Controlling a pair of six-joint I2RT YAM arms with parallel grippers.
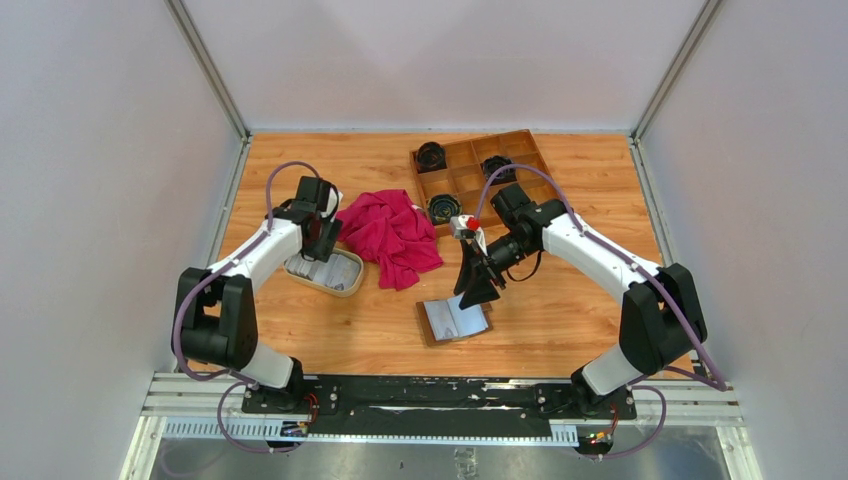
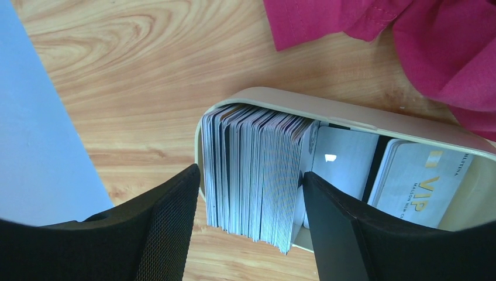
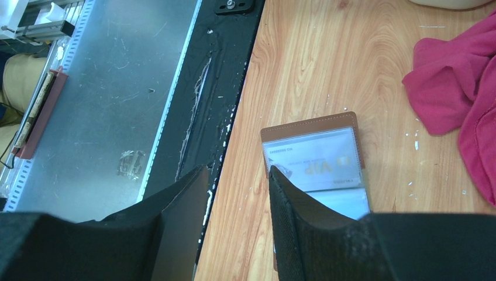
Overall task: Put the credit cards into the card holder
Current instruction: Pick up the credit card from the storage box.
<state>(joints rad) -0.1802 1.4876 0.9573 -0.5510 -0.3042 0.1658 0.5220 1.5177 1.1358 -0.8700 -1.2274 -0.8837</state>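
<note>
Credit cards (image 2: 254, 175) were on the left side, none in transit. Layout, big to small:
- Wood table (image 1: 560, 330).
- Compartment tray (image 1: 520, 133) far centre, with black round parts (image 1: 431, 156) in it. Not relevant.
- Red cloth (image 1: 390, 235) bunched between tray and dish.
- Cream oval dish (image 2: 351, 114) was left of the cloth. It held the card stack on edge at one end and a few loose cards lying flat at the other, including a VIP card (image 2: 421, 187).
- Card holder (image 3: 316, 158) lay open flat, near centre, clear pockets up, one VIP card already in a pocket.

Left gripper (image 2: 251, 175) was down at the dish, jaws spread, straddling the upright stack. Card faces looked turned toward the fingers. Couldn't tell whether either pad was touching.

Right gripper (image 3: 237, 175) hovered just far of the holder, jaws apart, empty.

Key relation: the holder lay right and near of the dish, well apart. The left arm had the cards; the right arm was nearer the holder. My read: left picks, right steadies the holder.
</note>
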